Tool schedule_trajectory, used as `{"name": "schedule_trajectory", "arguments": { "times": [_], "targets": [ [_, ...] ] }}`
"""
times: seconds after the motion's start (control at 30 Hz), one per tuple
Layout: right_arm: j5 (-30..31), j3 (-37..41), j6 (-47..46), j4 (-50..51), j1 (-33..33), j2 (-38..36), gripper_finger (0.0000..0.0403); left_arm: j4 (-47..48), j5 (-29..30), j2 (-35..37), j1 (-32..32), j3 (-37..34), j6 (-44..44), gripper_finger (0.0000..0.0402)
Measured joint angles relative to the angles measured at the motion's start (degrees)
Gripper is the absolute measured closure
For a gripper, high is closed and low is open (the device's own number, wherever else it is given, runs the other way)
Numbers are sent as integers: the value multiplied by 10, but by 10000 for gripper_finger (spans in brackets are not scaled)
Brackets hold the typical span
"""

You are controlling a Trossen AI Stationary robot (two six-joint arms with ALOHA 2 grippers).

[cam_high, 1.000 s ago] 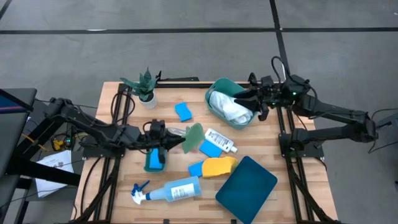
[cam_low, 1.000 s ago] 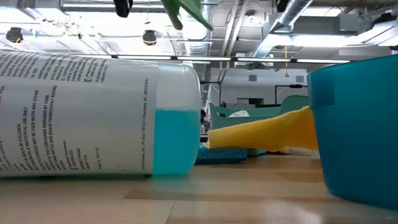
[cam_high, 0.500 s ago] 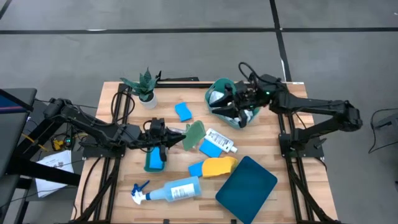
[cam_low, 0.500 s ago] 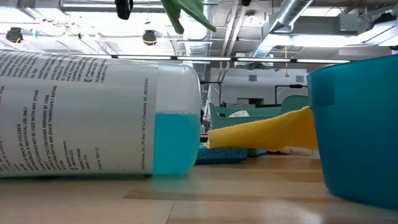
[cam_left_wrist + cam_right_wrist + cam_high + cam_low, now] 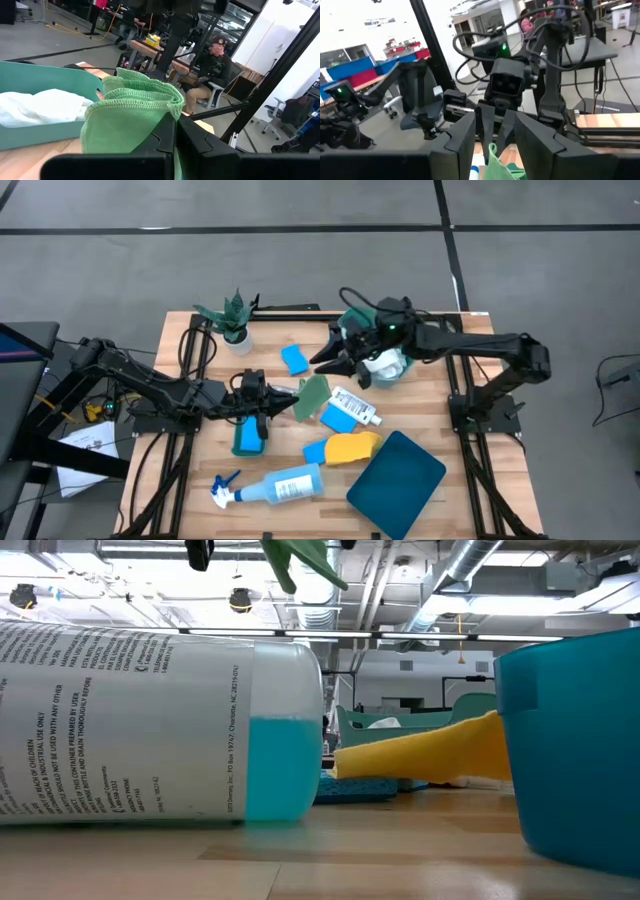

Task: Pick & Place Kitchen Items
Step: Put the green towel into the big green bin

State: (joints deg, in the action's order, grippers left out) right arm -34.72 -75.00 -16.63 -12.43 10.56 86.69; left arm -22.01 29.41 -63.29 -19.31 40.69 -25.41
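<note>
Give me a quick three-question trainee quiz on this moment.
1. True or false: the left gripper is shut on the green cloth, which is held above the table.
2. Multiple choice: the right gripper is
A. shut on a white cloth
B. open and holding nothing, between the teal tub and a blue sponge
C. parked off the table's edge
3. Short answer: how is the pale-blue spray bottle positioned?

Key: 1 true; 2 B; 3 lying on its side on the table.
</note>
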Motion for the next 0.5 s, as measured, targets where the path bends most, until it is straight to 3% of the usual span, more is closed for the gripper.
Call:
{"name": "schedule_trajectory", "arguments": {
  "times": [0.27, 0.5],
  "targets": [
    [0, -12, 75, -2, -29, 48, 272, -4, 0, 0, 0, 0, 1, 401],
    [0, -11, 113, -9, -40, 63, 240, -9, 4, 0, 0, 0, 1, 401]
  ]
}}
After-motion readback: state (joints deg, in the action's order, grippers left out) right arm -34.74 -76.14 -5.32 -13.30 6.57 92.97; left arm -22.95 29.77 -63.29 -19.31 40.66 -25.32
